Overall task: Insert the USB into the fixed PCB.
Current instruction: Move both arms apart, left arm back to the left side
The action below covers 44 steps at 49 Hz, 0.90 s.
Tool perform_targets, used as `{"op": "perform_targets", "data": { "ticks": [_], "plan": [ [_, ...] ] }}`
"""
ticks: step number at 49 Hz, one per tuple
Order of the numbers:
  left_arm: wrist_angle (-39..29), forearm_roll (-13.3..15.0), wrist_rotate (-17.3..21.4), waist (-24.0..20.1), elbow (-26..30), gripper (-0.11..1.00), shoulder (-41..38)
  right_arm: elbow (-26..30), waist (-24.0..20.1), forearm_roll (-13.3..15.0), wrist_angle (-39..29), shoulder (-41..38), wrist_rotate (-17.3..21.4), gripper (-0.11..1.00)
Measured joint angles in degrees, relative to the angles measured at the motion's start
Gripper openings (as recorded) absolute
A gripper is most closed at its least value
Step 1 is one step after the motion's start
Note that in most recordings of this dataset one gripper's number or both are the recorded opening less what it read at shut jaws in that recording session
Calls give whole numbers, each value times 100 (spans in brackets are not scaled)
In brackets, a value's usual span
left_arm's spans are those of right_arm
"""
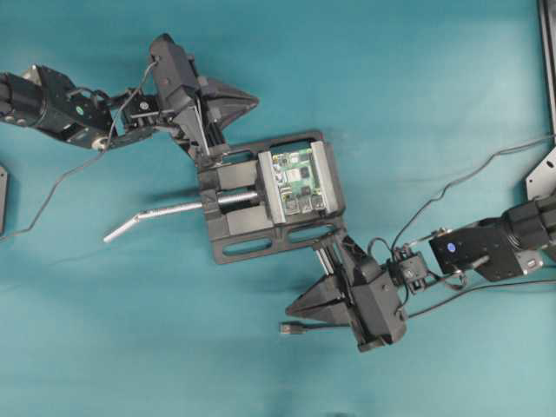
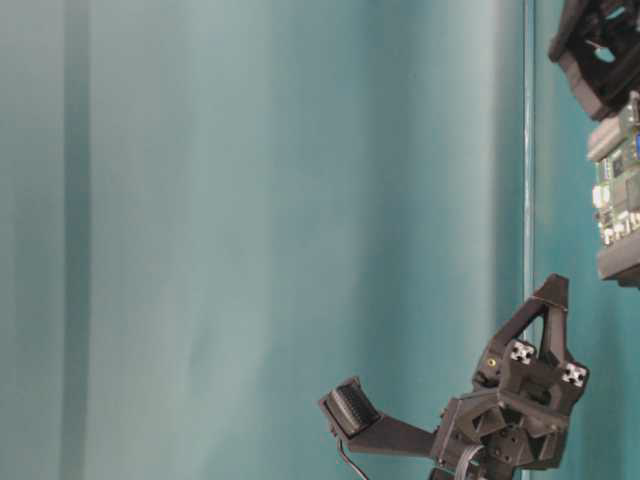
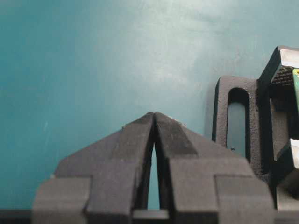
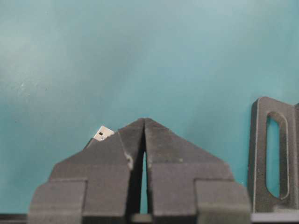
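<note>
The green PCB (image 1: 300, 178) sits clamped in the black vise (image 1: 234, 230) at the table's middle. A sliver of its green edge shows in the left wrist view (image 3: 296, 88), and it shows at the right edge of the table-level view (image 2: 620, 190). The USB plug (image 1: 291, 328) lies on the table below the vise, its thin black cable (image 1: 486, 288) trailing right. My right gripper (image 1: 289, 310) is shut and empty just above the plug; its wrist view shows the plug's metal tip (image 4: 103, 133) peeking from behind the left finger. My left gripper (image 1: 256, 102) is shut and empty, above the vise's top left corner.
The vise's silver bent handle (image 1: 148, 217) sticks out to the left. The vise's slotted base shows at the right of both wrist views (image 3: 238, 121) (image 4: 273, 158). Metal frame parts (image 1: 543, 174) stand at the right edge.
</note>
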<state>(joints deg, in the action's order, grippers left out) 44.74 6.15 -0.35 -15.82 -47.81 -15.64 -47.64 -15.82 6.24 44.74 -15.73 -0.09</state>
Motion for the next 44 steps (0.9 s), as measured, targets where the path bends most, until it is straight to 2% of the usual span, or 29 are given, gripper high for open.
{"op": "perform_targets", "data": {
  "ticks": [4, 13, 18, 24, 28, 36, 44],
  "plan": [
    [-229, -114, 0, 0, 0, 0, 114, 0, -35, -70, 18, 0, 97, 6],
    [-932, -185, 9, 18, 0, 0, 475, 0, -229, -536, 316, 0, 360, 3],
    [-1195, -185, 9, 44, -18, 0, 729, -53, -360, -914, 413, 0, 413, 3],
    [-1389, -185, 9, 53, -105, 0, 1125, -123, -519, -1547, 457, 0, 413, 3],
    [-1494, -185, 0, 62, -211, 0, 1380, -141, -580, -1793, 466, 0, 413, 3],
    [-1749, -193, 0, 97, -536, 0, 1951, -149, -659, -1942, 536, 0, 404, 5],
    [-1934, -185, 0, 220, -905, 0, 2417, -141, -791, -2127, 589, 0, 404, 19]
  ]
}}
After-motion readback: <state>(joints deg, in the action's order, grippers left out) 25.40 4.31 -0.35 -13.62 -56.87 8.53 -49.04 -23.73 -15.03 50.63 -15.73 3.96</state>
